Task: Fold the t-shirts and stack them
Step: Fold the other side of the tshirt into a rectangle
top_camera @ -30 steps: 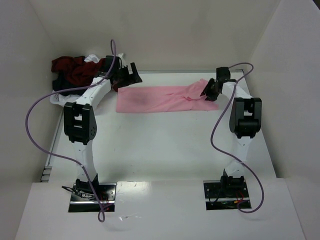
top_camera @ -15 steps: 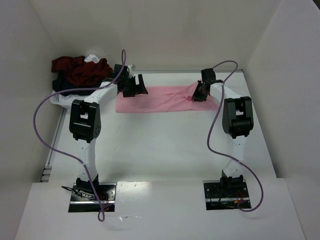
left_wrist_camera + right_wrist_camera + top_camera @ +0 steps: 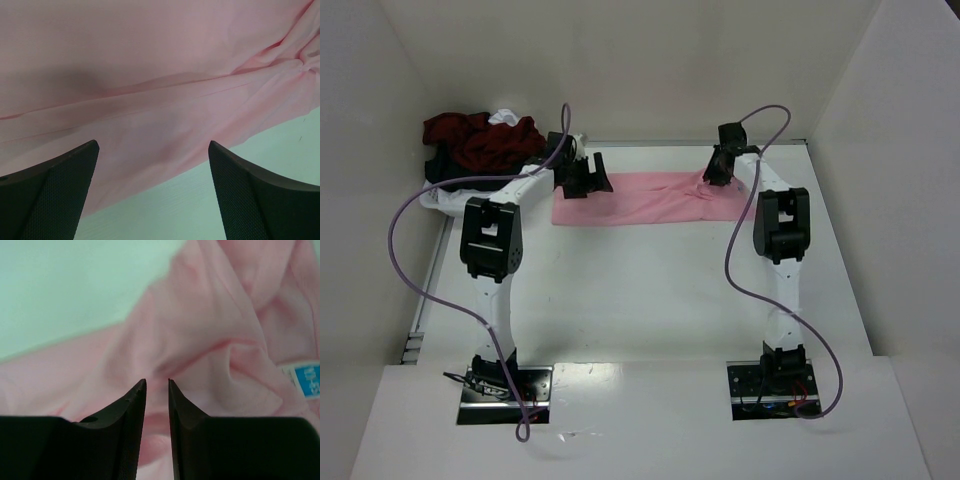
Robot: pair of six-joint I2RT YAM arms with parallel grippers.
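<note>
The light pink cloth t-shirt [image 3: 640, 197] lies mostly flattened along the far side of the white worktop [image 3: 640, 290]. The left pincer [image 3: 588, 178] gapes over its left end; the right pincer [image 3: 718, 172], nearly closed, sits at its right. Smoothing seems unfinished; after that, both must grip edges to fold.

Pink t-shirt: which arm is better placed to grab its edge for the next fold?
Left, probably. The left gripper hangs wide open over the edge of the pink t-shirt. The right gripper sits over the bunched end by the label, fingers almost shut, so it must open first.
</note>
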